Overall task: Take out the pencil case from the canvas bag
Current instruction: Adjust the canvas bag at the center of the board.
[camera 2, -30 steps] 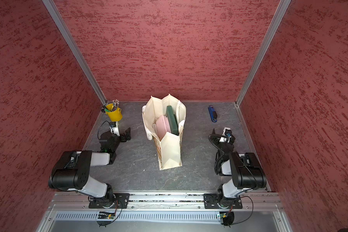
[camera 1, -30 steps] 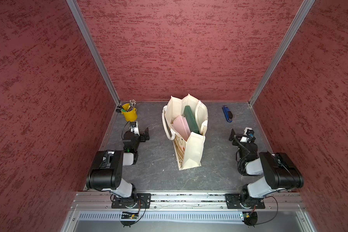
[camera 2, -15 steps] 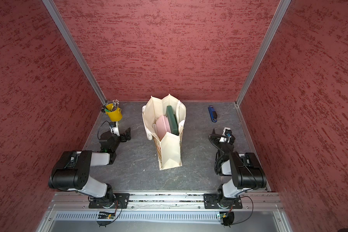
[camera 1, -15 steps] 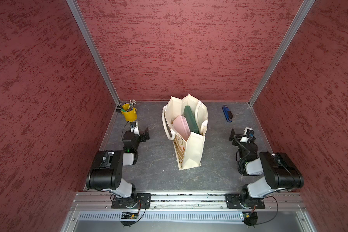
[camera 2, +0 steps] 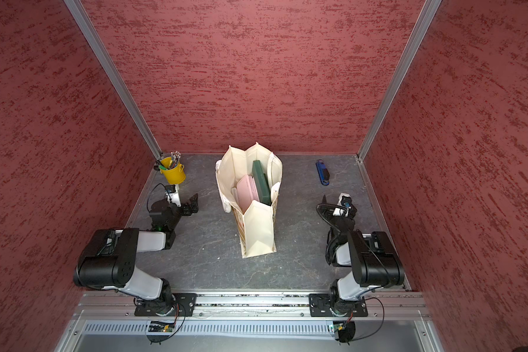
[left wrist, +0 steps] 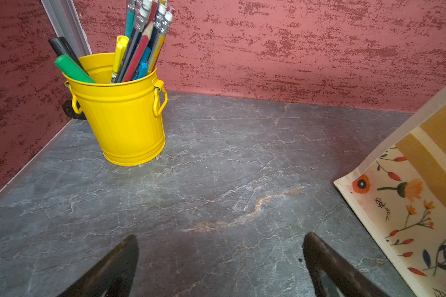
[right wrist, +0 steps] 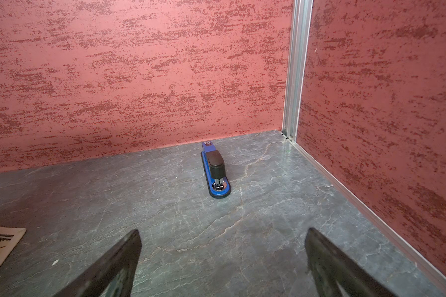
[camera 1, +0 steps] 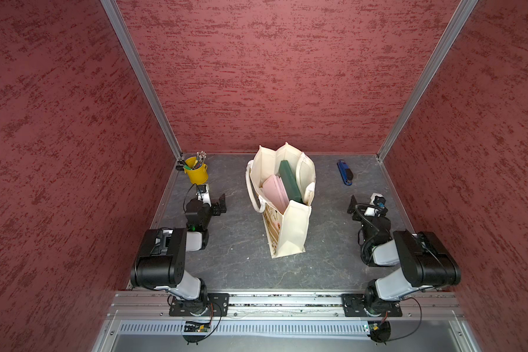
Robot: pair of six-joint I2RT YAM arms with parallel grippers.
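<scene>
Your left gripper [left wrist: 220, 236]: jaws spread wide, nothing between them, bare table [left wrist: 216, 167] beyond. Your right gripper [right wrist: 223, 231]: same, wide apart, empty. Canvas bag [camera 1: 287, 231] stands upright between both grippers, apart from each, mouth open. Pencil case [camera 1: 290, 183], dark green, stands inside bag beside pink flat item [camera 1: 275, 192]. Yellow bucket [left wrist: 124, 115] ahead of left jaws. Blue stapler [right wrist: 215, 172] ahead of right jaws.

Soft, even light from above leaves faint shadows on the table [camera 1: 232, 243], everything bright and sharp except the blurred fingers [left wrist: 108, 270] at five and seven o'clock in both wrist views.
</scene>
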